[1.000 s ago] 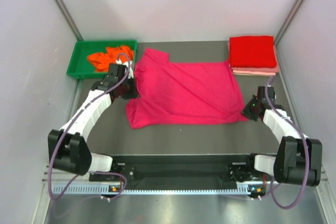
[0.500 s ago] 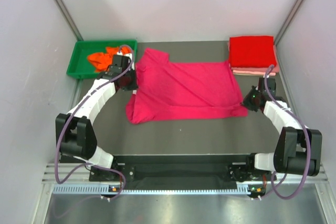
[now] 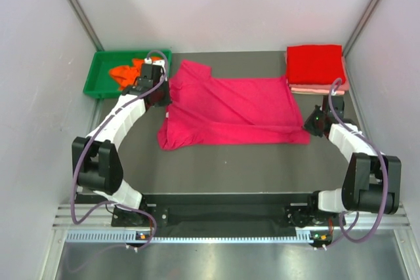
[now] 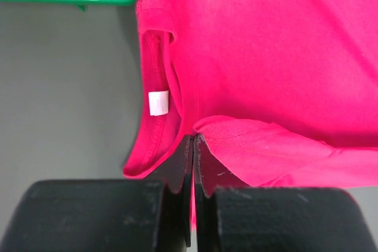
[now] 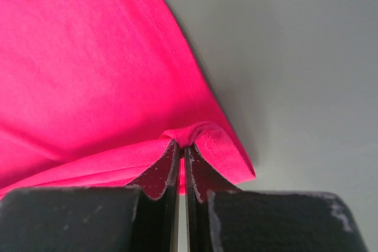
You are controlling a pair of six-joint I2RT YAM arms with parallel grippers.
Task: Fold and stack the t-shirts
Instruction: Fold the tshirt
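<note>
**Work surface.** A magenta-pink t-shirt lay spread across the middle of the dark table. Its collar was towards the left and its hem towards the right. It was mostly flat, with a long crease running across the body. One sleeve reached towards the far left, and the near left part of the shirt extended towards the arm bases.

**Left gripper**. The fingers were pressed together on a small raised fold of the magenta-pink cloth at the shirt's left edge, just beside the collar opening. A white label was visible inside the collar, to the left of the pinched fold.

**Right gripper**. The fingers were pressed together on a tuck of the same shirt at its near right corner, on the stitched hem. Bare table showed to the right of that corner.

**Stack.** At the far right of the table a folded bright red t-shirt rested squarely on a folded pale pink t-shirt. Only the near edge of the pale pink one was visible. The stack stood just beyond the far right corner of the spread shirt.

**Tray.** A green tray sat at the far left with an orange t-shirt crumpled inside it. In the left wrist view the magenta-pink shirt's edge lay close against the tray's corner. Whether the two touched could not be determined.
</note>
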